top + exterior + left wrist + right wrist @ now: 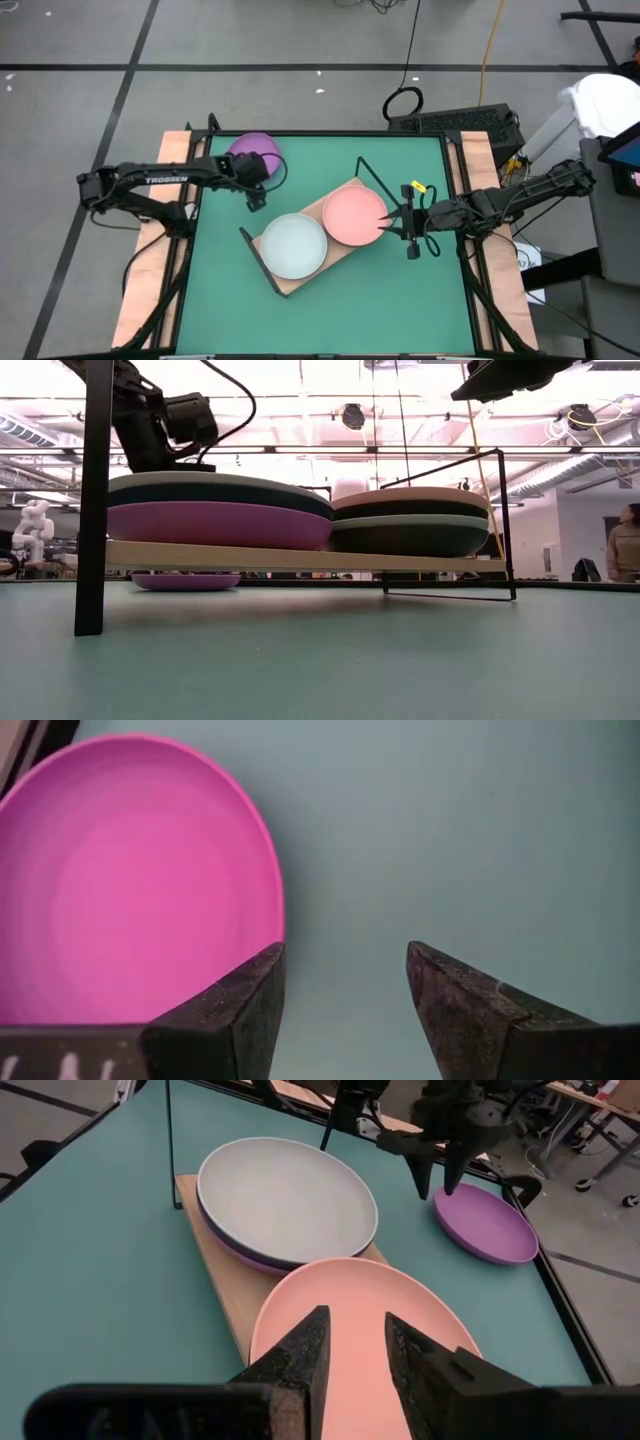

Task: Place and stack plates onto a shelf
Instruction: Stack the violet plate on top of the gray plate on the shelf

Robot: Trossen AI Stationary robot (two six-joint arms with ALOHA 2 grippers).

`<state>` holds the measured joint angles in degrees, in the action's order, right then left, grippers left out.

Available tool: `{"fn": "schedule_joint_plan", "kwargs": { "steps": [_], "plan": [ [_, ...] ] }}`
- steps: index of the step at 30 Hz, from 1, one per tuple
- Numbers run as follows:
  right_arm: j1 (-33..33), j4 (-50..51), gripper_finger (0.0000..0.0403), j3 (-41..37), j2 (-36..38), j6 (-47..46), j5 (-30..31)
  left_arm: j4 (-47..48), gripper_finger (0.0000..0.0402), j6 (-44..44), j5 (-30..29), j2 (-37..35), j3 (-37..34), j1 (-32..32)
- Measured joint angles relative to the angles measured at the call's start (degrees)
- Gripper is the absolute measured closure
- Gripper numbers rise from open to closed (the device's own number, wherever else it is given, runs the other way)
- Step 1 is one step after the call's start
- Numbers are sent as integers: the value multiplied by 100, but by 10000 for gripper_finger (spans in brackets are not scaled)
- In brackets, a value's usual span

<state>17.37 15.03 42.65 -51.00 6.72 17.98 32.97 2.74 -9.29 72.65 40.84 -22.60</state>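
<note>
Plates sit in 2 stacks on shelf (318, 222); last purple plate (252, 150) on table, far left corner. Left gripper (256, 192) spread beside it, empty; right gripper (396, 222) parted, empty, beside pink plate (353, 214). Next: grasp purple rim.

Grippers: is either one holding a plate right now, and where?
Neither. The left gripper hangs open above the purple plate; the right gripper is open over the pink plate.

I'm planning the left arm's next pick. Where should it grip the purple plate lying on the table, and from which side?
Grip the purple plate at its raised rim, on the edge nearest the left gripper, coming down from above. It lies flat on the green tabletop, so only the thin rim offers a pinch, probably one finger inside, one outside.
</note>
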Motion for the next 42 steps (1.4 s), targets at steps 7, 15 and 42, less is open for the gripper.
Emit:
{"fn": "schedule_joint_plan", "kwargs": {
  "steps": [7, 15, 42],
  "plan": [
    [0, -19, 321, 0, -2, -2, -2, -8, 187, 437, -403, 288, -2, 216],
    [-1, -17, 321, 0, -2, -2, -4, -67, 187, 570, -728, 834, -2, 36],
    [-2, -17, 321, 0, -2, -24, -9, -87, 248, 1115, -133, 989, -2, -781]
  ]
}}
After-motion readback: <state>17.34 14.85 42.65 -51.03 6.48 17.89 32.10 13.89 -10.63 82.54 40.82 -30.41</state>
